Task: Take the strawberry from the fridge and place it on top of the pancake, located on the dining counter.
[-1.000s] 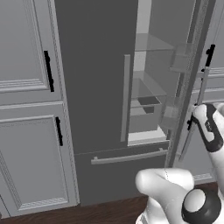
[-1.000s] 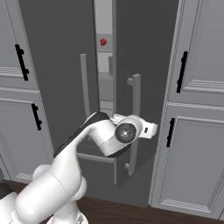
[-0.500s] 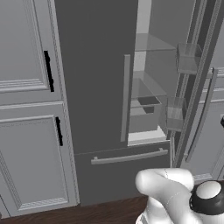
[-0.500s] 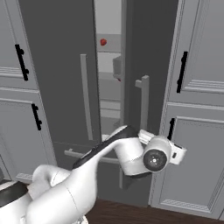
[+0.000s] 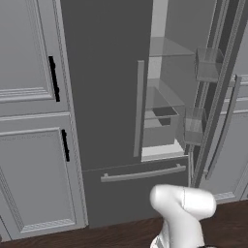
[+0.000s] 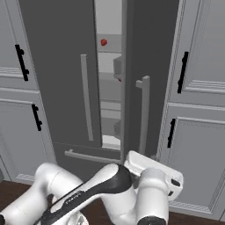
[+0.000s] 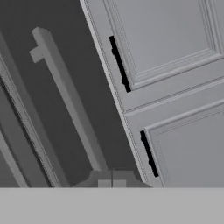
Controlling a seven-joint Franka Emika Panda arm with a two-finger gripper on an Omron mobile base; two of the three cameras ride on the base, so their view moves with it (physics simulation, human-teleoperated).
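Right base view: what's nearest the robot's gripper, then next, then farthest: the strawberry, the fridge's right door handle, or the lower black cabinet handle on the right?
1. Fridge's right door handle, just above the gripper.
2. Lower black cabinet handle, up to the right.
3. Strawberry, high inside the fridge.

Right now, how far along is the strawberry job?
Done so far: the fridge's right door stands partly open, and through the gap the strawberry shows on an upper shelf. In hand: nothing; the arm sits low in front of the fridge, and the hand view looks at the door's bar handle. Left: open wider if needed, reach in, grasp the berry, carry it to the pancake.
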